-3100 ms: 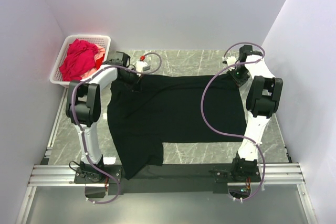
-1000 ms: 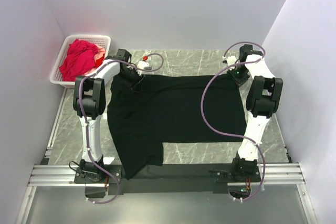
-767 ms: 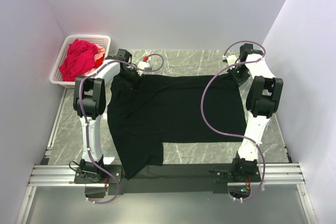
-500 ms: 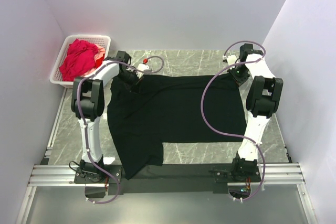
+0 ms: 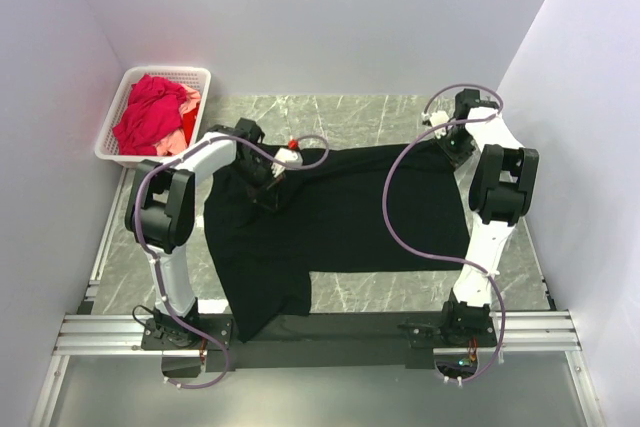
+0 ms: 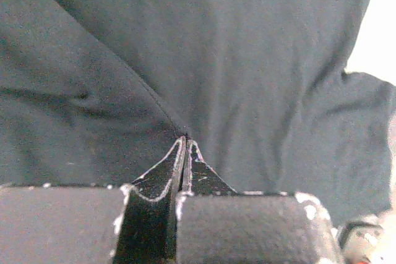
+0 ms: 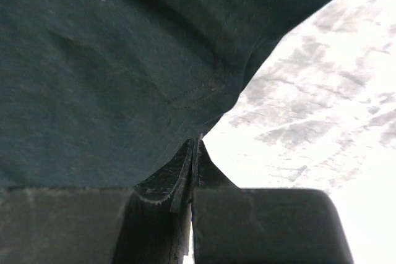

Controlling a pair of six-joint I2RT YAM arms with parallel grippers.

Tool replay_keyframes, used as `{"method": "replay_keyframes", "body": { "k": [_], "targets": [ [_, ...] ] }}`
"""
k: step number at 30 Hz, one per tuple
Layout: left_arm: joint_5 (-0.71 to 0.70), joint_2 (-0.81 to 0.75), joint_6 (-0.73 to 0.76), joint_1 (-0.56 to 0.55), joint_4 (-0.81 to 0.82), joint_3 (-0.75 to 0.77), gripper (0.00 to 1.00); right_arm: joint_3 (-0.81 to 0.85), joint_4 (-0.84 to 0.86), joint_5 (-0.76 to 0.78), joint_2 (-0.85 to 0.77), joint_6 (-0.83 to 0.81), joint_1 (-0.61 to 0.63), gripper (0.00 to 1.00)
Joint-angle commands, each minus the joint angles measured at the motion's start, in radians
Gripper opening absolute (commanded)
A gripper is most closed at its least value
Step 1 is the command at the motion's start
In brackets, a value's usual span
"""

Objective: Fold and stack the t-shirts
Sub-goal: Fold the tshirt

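Left end effector (image 6: 185, 145) was pressed together on a fold of the black shirt (image 5: 340, 217), which lay spread on the counter (image 5: 360, 112). Right end effector (image 7: 195, 144) pinched its far-right hem. Basket (image 5: 112, 142) at far left held a red shirt (image 5: 150, 115), the pink shirt (image 5: 190, 101) mostly buried. My wrists hid both grip points from above.
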Motion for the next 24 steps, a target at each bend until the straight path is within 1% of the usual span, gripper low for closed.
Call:
{"method": "replay_keyframes", "body": {
  "k": [1, 2, 6, 8, 12, 14, 15, 16, 18, 19, 22, 24],
  "targets": [
    [0.012, 0.004, 0.064, 0.005, -0.053, -0.043, 0.01, -0.059, 0.04, 0.023, -0.092, -0.065, -0.009, 0.0],
    [0.005, 0.004, 0.071, 0.007, -0.056, -0.051, 0.01, -0.099, 0.069, 0.028, -0.113, -0.075, -0.014, 0.0],
    [-0.01, 0.0, 0.096, 0.009, -0.074, -0.07, 0.01, -0.168, 0.128, 0.051, -0.142, -0.115, -0.02, 0.0],
    [-0.012, -0.011, 0.101, 0.016, -0.073, -0.07, 0.01, -0.182, 0.151, 0.066, -0.144, -0.119, -0.02, 0.0],
    [-0.038, -0.031, 0.043, 0.021, -0.018, -0.061, 0.01, -0.146, 0.139, 0.042, -0.132, -0.093, -0.026, 0.0],
    [-0.038, -0.017, 0.021, 0.021, -0.009, -0.038, 0.02, -0.103, 0.108, -0.001, -0.121, -0.058, -0.026, 0.07],
    [-0.036, -0.01, 0.009, 0.022, -0.004, -0.028, 0.02, -0.051, 0.073, -0.053, -0.118, -0.032, -0.026, 0.09],
    [-0.035, 0.001, 0.003, 0.022, -0.002, -0.016, 0.03, -0.026, 0.057, -0.073, -0.113, -0.017, -0.024, 0.16],
    [-0.027, 0.012, -0.005, 0.022, 0.004, -0.005, 0.04, 0.028, 0.033, -0.116, -0.103, 0.005, -0.02, 0.26],
    [-0.022, 0.02, -0.008, 0.022, 0.002, 0.007, 0.04, 0.035, 0.031, -0.121, -0.101, 0.017, -0.011, 0.34],
    [-0.013, 0.029, -0.011, 0.021, -0.009, 0.028, 0.04, 0.039, 0.053, -0.11, -0.096, 0.026, 0.003, 0.36],
    [-0.016, 0.035, -0.013, 0.021, -0.012, 0.036, 0.04, 0.042, 0.048, -0.106, -0.081, 0.02, 0.016, 0.36]
  ]
}}
